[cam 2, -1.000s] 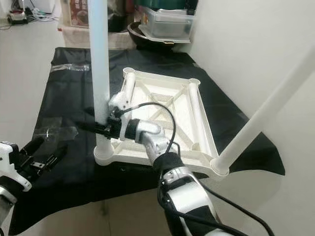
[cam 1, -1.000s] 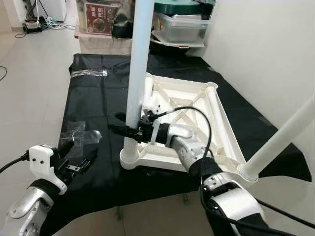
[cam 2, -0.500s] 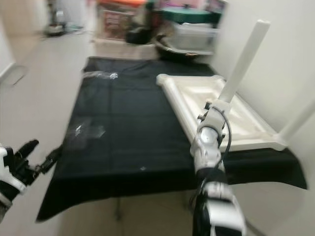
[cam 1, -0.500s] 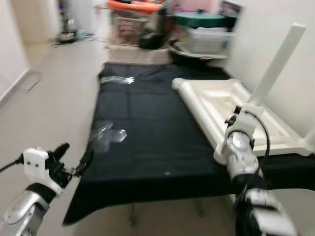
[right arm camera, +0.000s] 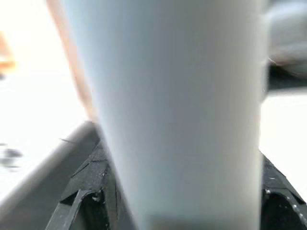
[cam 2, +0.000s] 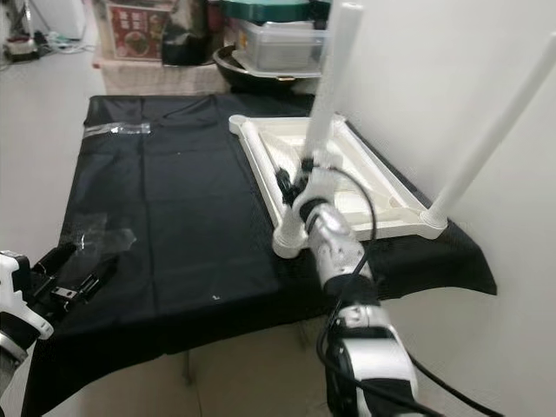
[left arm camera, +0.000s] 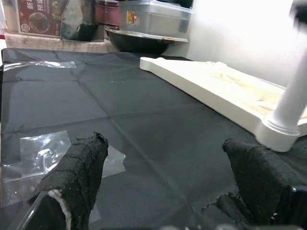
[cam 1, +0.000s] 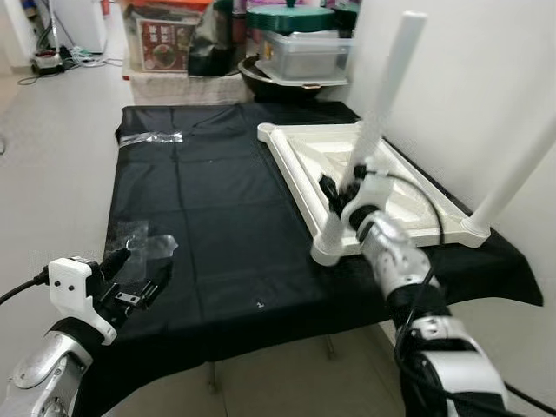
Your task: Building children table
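Fingers of your right gripper (cam 1: 337, 188) pinch the white leg (cam 1: 375, 106), low near its socket on the upturned tabletop (cam 1: 408, 204); stiff, light, slippery plastic, so grip low. Left gripper (cam 1: 132, 278) hangs spread.

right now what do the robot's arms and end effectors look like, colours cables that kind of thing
Both arms are silver metal with black joint sections. The left end effector has a white boxy wrist housing, two long black fingers with a rough, fabric-like wrap, and a black cable trailing off the wrist. The right end effector has a white and silver wrist, with a black cable looping over the forearm.
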You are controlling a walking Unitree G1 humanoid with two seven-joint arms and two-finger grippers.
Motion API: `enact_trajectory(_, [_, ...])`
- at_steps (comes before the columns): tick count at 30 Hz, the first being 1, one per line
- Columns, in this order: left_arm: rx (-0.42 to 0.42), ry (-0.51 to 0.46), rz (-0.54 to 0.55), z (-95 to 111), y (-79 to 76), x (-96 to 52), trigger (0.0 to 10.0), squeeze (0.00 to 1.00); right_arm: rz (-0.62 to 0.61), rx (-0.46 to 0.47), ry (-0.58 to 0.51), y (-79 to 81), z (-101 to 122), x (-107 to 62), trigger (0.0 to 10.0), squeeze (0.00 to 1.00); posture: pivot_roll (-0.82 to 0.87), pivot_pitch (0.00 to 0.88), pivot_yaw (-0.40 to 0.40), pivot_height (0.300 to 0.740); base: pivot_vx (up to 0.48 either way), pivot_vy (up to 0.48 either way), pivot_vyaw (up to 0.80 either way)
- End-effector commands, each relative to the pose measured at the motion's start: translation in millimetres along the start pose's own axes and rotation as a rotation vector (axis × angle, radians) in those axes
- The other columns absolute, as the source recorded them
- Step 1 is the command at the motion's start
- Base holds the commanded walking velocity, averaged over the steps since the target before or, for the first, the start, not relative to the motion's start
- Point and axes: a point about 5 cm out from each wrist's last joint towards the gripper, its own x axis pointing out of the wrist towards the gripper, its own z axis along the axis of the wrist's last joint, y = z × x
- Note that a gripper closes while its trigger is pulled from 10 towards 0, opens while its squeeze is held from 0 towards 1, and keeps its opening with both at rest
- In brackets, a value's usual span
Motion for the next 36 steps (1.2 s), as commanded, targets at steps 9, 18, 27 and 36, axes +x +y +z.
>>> enact_trajectory(9, [0.001, 0.009, -0.007, -2.8, -1.7, 4.3, 10.0, 0.0, 0.861, -0.112, 0.171, 105.1, -47.9, 4.4, 10.0, 0.0, 0.16, 0.0, -0.161, 0.74, 0.0, 0.0, 0.0])
enact_trajectory(18, [-0.004, -0.002, 0.014, -2.0, -3.7, -2.6, 10.0, 0.0, 0.187, -0.172, 0.217, 86.1, -68.1, 31.4, 0.0, 0.0, 0.14, 0.0, -0.164, 0.74, 0.0, 0.0, 0.0])
enact_trajectory(27, [-0.008, -0.004, -0.002, 0.3, -4.5, -3.0, 10.0, 0.0, -0.834, -0.108, 0.341, -41.8, -76.3, -35.3, 0.0, 0.0, 0.1, 0.0, -0.141, 0.74, 0.0, 0.0, 0.0])
enact_trajectory(36, [-0.002, 0.011, -0.008, 0.5, 0.1, -3.7, 10.0, 0.0, -0.736, -0.031, 0.295, -2.3, -88.6, -52.3, 10.0, 0.0, 0.08, 0.0, -0.103, 0.74, 0.0, 0.0, 0.0])
